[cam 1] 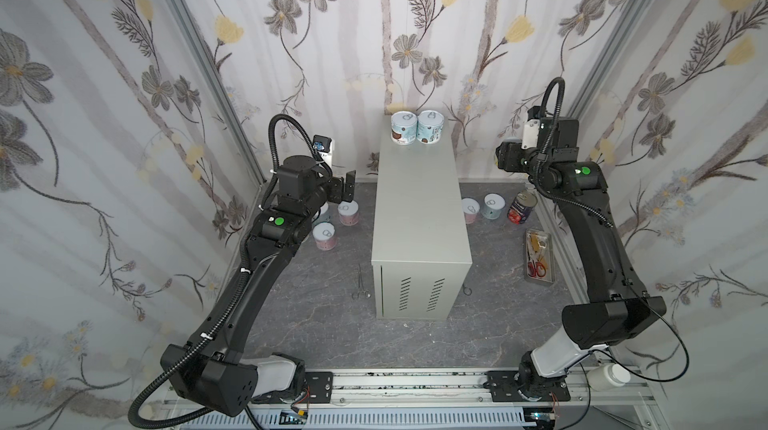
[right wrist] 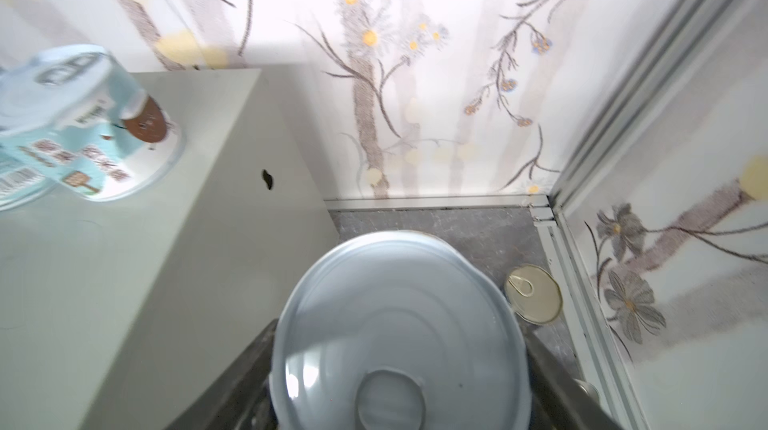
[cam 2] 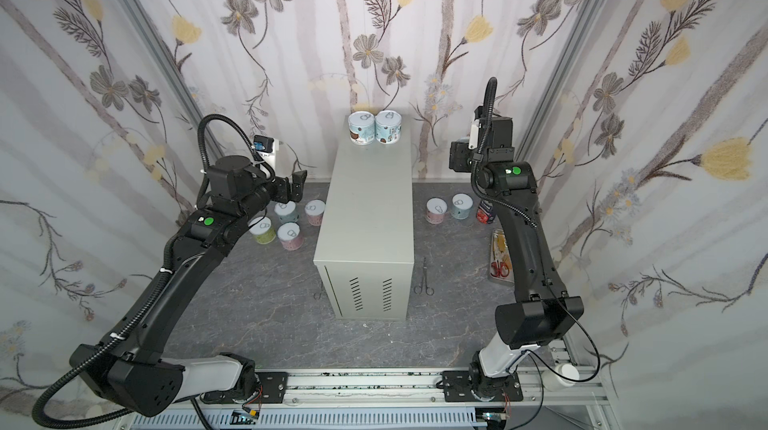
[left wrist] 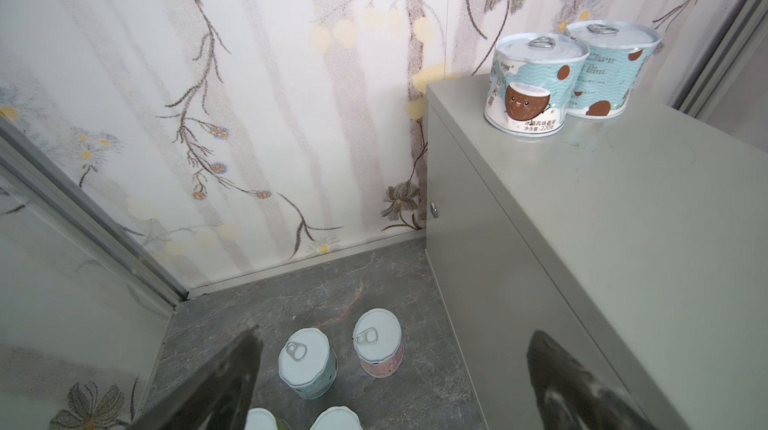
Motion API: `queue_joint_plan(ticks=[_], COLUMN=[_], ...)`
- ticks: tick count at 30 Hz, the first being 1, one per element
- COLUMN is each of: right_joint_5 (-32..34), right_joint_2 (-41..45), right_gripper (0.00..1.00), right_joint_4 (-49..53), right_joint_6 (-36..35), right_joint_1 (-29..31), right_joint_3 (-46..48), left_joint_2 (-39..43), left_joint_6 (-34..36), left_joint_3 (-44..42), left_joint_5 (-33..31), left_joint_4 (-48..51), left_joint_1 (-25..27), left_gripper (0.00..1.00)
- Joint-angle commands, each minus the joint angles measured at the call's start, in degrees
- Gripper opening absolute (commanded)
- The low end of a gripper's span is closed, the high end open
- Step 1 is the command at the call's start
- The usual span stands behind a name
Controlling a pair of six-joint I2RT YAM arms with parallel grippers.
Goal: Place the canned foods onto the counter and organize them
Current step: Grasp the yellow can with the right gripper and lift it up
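Observation:
The counter [cam 1: 419, 207] [cam 2: 370, 207] stands mid-floor with two blue cans [cam 1: 404, 128] [cam 1: 431, 126] at its far end. My left gripper [cam 1: 349, 189] [left wrist: 395, 332] hangs open and empty above several cans on the floor to the counter's left, among them a blue one [left wrist: 307, 361] and a pink one [left wrist: 378, 342]. Raised beside the counter's far right corner, my right gripper [cam 1: 505, 153] [right wrist: 401, 345] is shut on a white-lidded can [right wrist: 399, 324]. On the floor to the right stand a pink can [cam 1: 470, 211], a blue can [cam 1: 493, 206] and the dark tomato can [cam 1: 521, 207].
A metal tray [cam 1: 540, 280] with scissors lies on the floor at the right wall. Forceps [cam 1: 360, 282] lie left of the counter's front, another pair [cam 2: 424, 282] to its right. A white bottle [cam 1: 609, 376] sits by the right arm's base. Floral walls close in on three sides.

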State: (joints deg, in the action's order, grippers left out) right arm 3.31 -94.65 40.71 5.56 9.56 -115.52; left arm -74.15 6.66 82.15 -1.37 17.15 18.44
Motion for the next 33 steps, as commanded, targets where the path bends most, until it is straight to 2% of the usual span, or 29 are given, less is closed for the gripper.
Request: queue_joint_plan(ticks=[1, 10, 23, 33], right_joint_5=[-0.7, -3.59, -6.03, -3.29], right_joint_2=[-1.68, -6.34, -10.23, -12.87], right_gripper=[0.44, 0.43, 0.44, 0.46], right_joint_4=[-1.32, -0.5, -1.07, 0.89], right_joint_6=[-1.52, -1.74, -3.69, -6.54], right_joint_1=[2.54, 8.02, 14.07, 17.0], right_joint_3=[-4.58, -13.18, -17.95, -18.51], left_joint_2=[1.03, 1.83, 3.61, 4.63], left_joint_6=[0.17, -1.03, -1.26, -1.88], left_joint_3=[-0.2, -0.25, -0.93, -1.94], left_joint_5=[0.98, 3.3, 3.69, 3.73], left_joint_4=[-1.5, 0.9, 1.74, 2.27], left_joint_1=[-0.07, -0.14, -0.09, -0.07], left_gripper=[1.0, 1.0, 1.0, 1.0])
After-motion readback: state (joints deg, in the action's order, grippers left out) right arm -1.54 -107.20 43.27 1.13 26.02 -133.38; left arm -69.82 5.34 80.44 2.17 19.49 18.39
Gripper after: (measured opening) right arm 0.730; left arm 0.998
